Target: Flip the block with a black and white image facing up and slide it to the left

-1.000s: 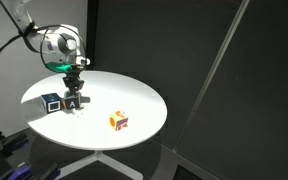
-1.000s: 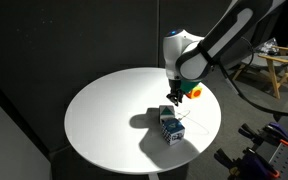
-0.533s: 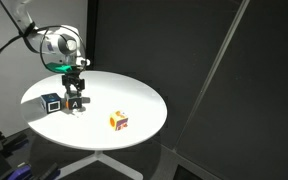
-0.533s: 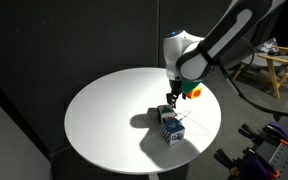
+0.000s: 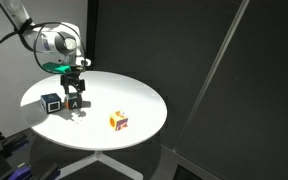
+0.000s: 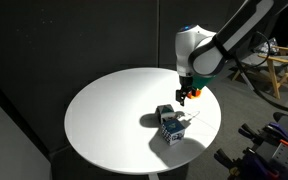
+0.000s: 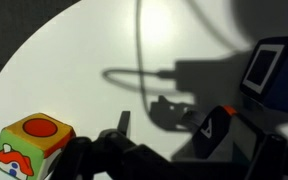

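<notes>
arm has lifted away from the block; jaws spread apart, holding nothing

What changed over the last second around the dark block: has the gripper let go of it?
The gripper has lifted and shifted sideways off the block, which now seems to stand free on the table. It was probably let go, as the jaws now stand wide apart. The block has shifted and turned slightly; the blue-sided cube beside it and the orange cube have not visibly shifted.
</notes>
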Available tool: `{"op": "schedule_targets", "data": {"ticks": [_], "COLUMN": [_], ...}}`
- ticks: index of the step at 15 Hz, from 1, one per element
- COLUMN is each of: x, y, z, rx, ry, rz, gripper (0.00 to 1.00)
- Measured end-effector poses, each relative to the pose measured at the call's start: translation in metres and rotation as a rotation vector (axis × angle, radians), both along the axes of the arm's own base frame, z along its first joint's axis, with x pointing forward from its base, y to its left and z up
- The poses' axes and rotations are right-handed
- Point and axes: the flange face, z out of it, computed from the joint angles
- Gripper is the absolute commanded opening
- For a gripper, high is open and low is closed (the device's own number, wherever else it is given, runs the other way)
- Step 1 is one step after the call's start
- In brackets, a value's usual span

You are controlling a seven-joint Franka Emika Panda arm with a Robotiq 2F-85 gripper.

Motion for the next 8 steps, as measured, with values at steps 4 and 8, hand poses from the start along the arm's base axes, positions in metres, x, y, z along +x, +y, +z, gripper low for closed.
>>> {"op": "schedule_targets", "data": {"ticks": [4,8], "x": [-0.018,-0.032], "y": [-0.022,-0.037], "z": [0.014,0.036], "rx": [0.048,0.091], "ry": [-0.015,-0.038], "rz": [0.01,-0.009], "gripper": [1.0,1.0]}}
